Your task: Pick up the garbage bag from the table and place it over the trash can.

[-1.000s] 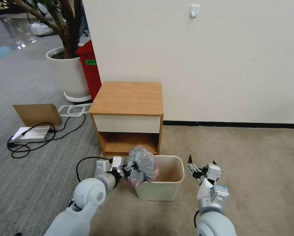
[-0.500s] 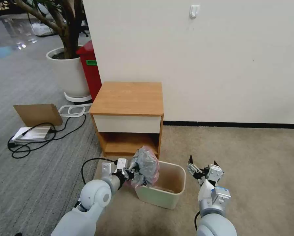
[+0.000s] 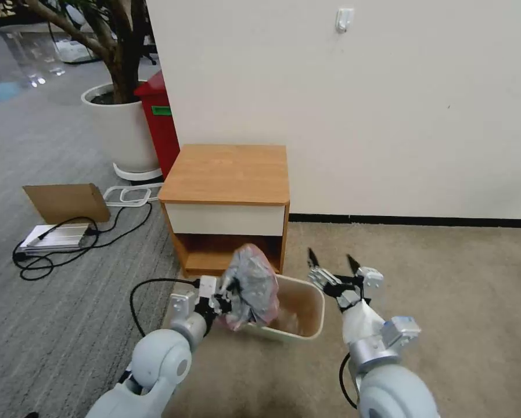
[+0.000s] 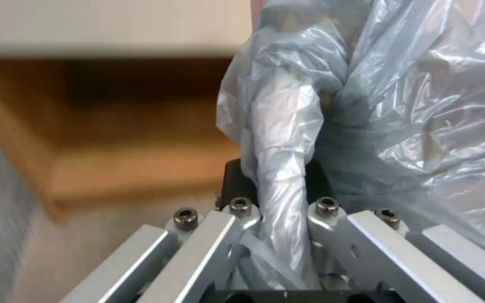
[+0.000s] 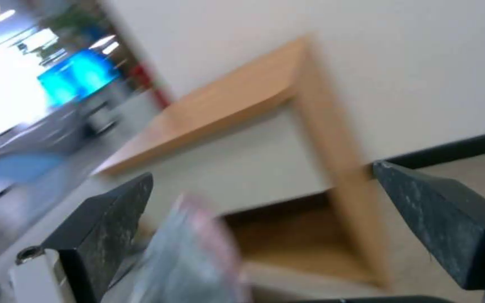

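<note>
The left gripper [image 3: 221, 301] is clamped on a twisted fold of the bag [image 3: 250, 284]. In the left wrist view the plastic [image 4: 366, 109] runs down between the 2 closed fingers [image 4: 237, 185], and the rest of it balloons out beyond them.

In the head view the bag is held bunched over the left rim of the can [image 3: 298, 334], draped partly into the opening and partly outside the left wall. Pinkish edging shows at its top and lower margin.

The can sits on the beige carpet [image 3: 446, 278] just in front of the table [image 3: 228, 174], tilted, with its opening turned away from the table and up. The table top is bare.

The right gripper [image 3: 333, 268] is at the right rim of the can, fingers spread wide and pointing toward the far wall, holding nothing. In the right wrist view the 2 dark fingers [image 5: 107, 223] stand well apart, with the bag [image 5: 192, 252] and the table [image 5: 237, 105] blurred beyond them.
</note>
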Motion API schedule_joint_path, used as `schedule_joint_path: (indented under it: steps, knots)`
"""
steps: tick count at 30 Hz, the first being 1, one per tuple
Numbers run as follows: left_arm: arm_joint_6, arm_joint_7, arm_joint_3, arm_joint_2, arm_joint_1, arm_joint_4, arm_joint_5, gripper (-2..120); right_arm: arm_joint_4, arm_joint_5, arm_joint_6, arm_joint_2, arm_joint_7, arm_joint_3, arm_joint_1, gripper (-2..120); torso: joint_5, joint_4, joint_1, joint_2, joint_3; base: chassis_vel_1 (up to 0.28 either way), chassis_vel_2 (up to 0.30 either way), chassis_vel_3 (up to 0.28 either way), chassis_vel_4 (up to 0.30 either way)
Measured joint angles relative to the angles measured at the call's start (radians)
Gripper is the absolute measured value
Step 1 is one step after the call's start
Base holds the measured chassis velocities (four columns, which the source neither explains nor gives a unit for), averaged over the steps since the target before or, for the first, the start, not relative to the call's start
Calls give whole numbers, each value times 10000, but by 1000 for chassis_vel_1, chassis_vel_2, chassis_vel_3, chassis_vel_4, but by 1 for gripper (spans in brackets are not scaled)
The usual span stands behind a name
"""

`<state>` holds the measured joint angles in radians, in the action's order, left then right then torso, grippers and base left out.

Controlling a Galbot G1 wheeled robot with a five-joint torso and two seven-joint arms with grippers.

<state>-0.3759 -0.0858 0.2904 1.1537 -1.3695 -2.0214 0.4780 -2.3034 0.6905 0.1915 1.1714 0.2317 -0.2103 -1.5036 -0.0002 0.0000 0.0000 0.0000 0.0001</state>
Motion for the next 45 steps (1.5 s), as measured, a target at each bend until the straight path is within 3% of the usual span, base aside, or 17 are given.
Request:
schedule_joint_path:
  steps: [3, 6, 10, 18, 30, 45]
  knots:
    - [588, 255, 160, -78, -87, -18, -132, 5, -194, 816, 1141, -491, -490, -57, 249, 100, 2, -1, 0, 0, 0, 0, 0, 0, 0]
    - [1094, 634, 359, -143, -317, -148, -356, 5, -251, 2125, 2300, -1082, -198, 114, 865, 100, 2, -1, 0, 0, 0, 0, 0, 0, 0]
    - [1329, 792, 427, -143, -566, -231, -661, 5, -261, 3120, 2819, -1317, 238, 345, 1329, 100, 2, 0, 0, 0, 0, 0, 0, 0, 0]
    - [1585, 854, 383, 4, -917, -404, -1078, 5, 149, 4053, 3099, -1409, 755, 740, 1808, 100, 2, 0, 0, 0, -1, 0, 0, 0, 0]
    - [1646, 854, 177, 159, -1284, -537, -1275, 5, 731, 4053, 3125, -1131, 842, 1155, 2107, 99, 0, -1, 0, 0, -1, 0, 0, 0, 0]
    - [1666, 875, 121, 229, -1366, -672, -1300, 5, 1157, 3364, 3036, -811, 572, 1235, 1987, 46, 2, 0, 0, 0, -1, 0, 0, 0, 0]
